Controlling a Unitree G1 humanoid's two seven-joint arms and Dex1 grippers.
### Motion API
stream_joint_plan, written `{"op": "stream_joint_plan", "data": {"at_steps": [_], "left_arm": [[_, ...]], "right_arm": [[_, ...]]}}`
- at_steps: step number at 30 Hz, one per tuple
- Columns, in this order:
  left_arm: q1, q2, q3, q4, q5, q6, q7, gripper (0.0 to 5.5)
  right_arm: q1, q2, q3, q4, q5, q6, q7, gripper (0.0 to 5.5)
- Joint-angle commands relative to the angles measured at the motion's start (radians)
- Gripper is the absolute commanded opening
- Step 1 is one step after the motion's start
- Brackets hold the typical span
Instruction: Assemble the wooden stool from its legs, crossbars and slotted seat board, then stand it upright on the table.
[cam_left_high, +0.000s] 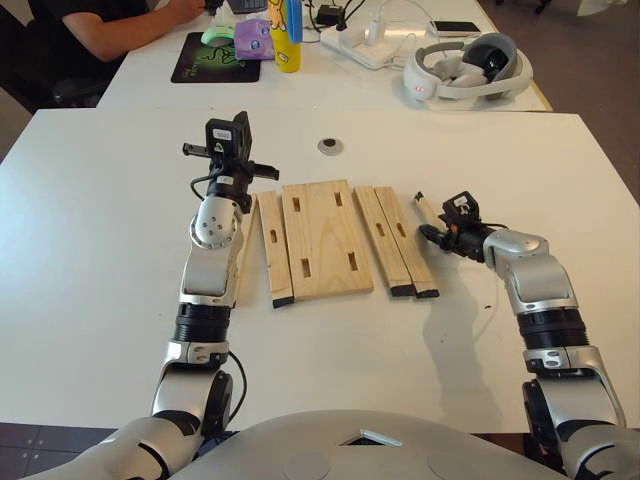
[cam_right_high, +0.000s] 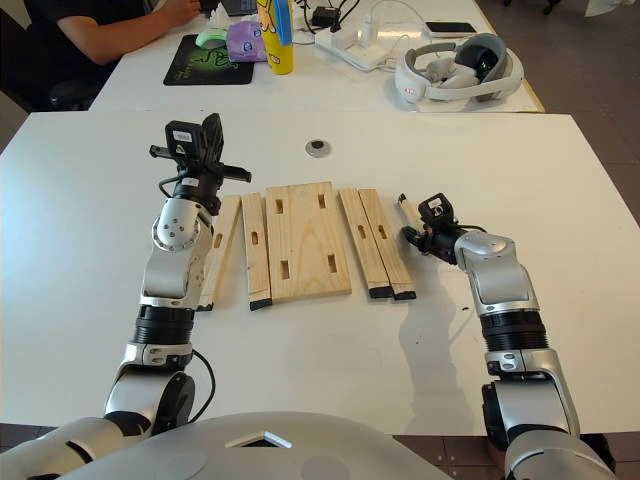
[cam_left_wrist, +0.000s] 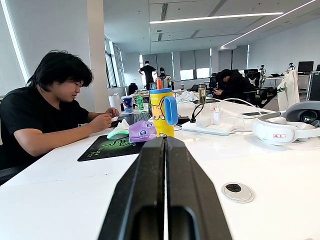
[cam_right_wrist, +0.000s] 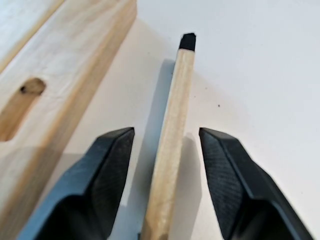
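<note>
Right gripper (cam_right_wrist: 166, 135) sits low on the white table (cam_left_high: 100, 250), just right of the laid-out stool parts. Its fingers (cam_right_wrist: 107, 170) are spread wide and straddle a thin wooden crossbar (cam_right_wrist: 182, 75). There is a gap on each side, so neither pad touches the wood. The crossbar lies flat with its black-tipped end pointing away from the gripper, just beside the outermost of the right legs (cam_left_high: 408, 240).

Left gripper (cam_left_wrist: 165, 150) is raised above the table over the far end of the left legs (cam_left_high: 275, 250) and points towards the far desk. Its fingers are pressed together with only a seam between them, and they hold nothing.

Slotted seat board (cam_left_high: 320, 235) lies flat at the centre of the table, four slots visible. Two legs lie flat on each side of it, roughly parallel, with their black ends towards the robot. The outer left leg is partly hidden under the left forearm.

A round cable grommet (cam_left_high: 330, 146) is set in the table beyond the board. The far desk carries a white headset (cam_left_high: 465, 68) and a yellow bottle (cam_left_high: 288, 35).
</note>
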Motion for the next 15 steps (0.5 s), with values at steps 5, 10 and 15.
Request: {"op": "stream_joint_plan", "data": {"at_steps": [5,10,15], "left_arm": [[-0.003,0.002,0.005,0.006,-0.007,0.005,-0.001,0.0],[-0.008,0.001,0.009,0.013,-0.018,0.012,-0.008,0.0],[-0.01,-0.041,0.071,-0.007,-0.258,0.064,-0.159,0.43]], "right_arm": [[-0.013,0.006,-0.016,0.05,-0.007,0.034,-0.037,1.38],[-0.012,0.01,-0.012,0.051,0.001,0.025,-0.026,0.64],[-0.047,0.065,-0.118,-0.008,0.077,-0.11,-0.059,0.42]]}}
